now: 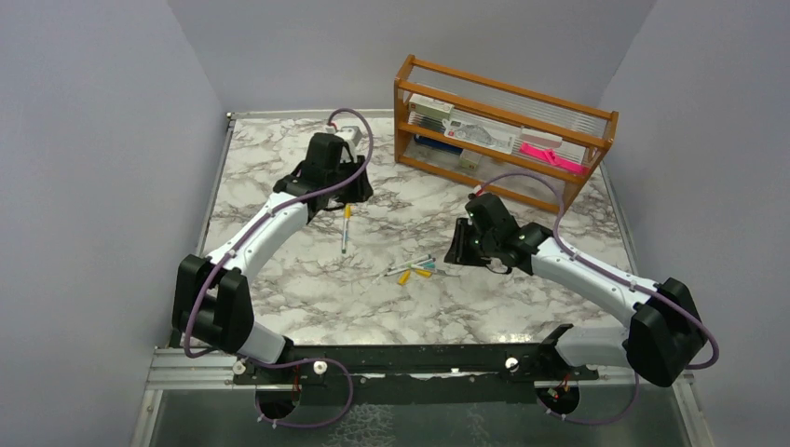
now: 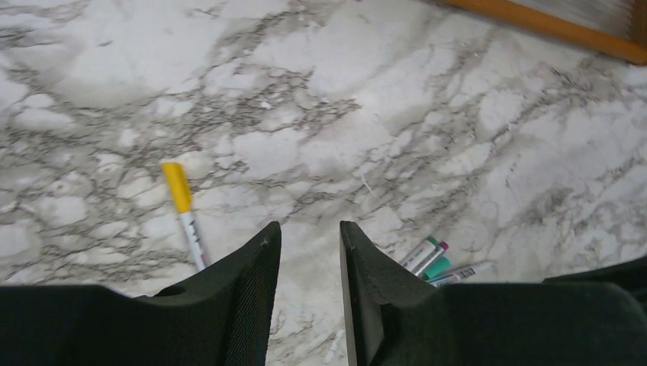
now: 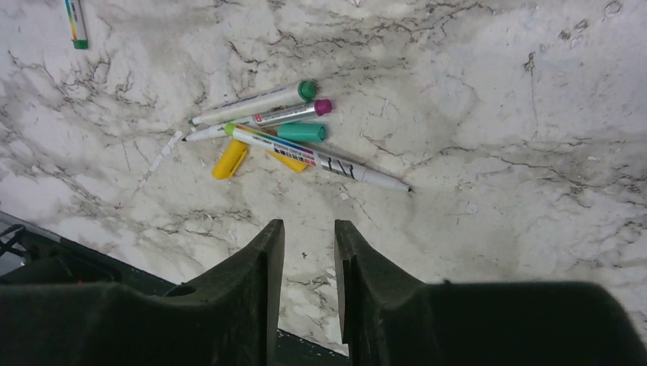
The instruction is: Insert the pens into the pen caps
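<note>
We see bright, even, diffuse light from above, no hard glare. We note faint soft shadows under both arms on marble table (image 1: 317, 298). Top view sharp; walls lean outward toward edges. In wrist views we find left gripper fingers (image 2: 252, 305) dark, soft, nearly textureless near lens; pens (image 3: 263, 101) crisp; wooden rack (image 2: 564, 30) far right slightly blurred.

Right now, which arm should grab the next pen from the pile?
The right. The right gripper hangs empty beside the pile of pens and caps; the left gripper sits farther off, by the lone yellow-capped pen.
</note>
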{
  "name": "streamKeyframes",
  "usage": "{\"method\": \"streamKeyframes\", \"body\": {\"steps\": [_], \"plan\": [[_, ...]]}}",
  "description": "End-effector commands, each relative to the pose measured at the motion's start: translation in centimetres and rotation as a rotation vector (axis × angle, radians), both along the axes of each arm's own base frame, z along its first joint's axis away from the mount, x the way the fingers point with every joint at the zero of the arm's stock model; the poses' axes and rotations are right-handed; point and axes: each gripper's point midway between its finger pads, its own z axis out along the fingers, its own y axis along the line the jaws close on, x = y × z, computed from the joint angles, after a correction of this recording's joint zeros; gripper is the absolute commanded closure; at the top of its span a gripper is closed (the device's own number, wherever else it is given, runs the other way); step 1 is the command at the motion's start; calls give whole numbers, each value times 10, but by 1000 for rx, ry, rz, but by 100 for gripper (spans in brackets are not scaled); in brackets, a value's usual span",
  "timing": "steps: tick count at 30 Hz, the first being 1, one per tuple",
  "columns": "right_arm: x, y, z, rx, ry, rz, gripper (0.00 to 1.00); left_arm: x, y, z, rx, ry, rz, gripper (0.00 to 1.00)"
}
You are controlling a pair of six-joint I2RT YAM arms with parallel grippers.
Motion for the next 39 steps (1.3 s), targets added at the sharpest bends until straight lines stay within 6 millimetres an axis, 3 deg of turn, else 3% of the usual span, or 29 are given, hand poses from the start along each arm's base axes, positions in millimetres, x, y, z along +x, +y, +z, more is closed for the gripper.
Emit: {"method": "streamKeyframes", "body": {"steps": [1, 6, 8, 22, 39], "plan": [[-15, 18, 4, 197, 102, -128, 61, -8, -42, 9, -30, -48, -147, 64], [-18, 7, -7, 203, 188, -323, 47, -10, -52, 9, -23, -53, -167, 63], [-18, 4, -12, 185, 222, -384, 46, -9, -55, 10, -19, -60, -180, 63], [-6, 7, -32, 64, 345, -559, 53, -11, -52, 9, 8, -69, -192, 63], [-1, 2, -70, -53, 419, -713, 62, -13, -48, 2, 38, -62, -216, 62]]}}
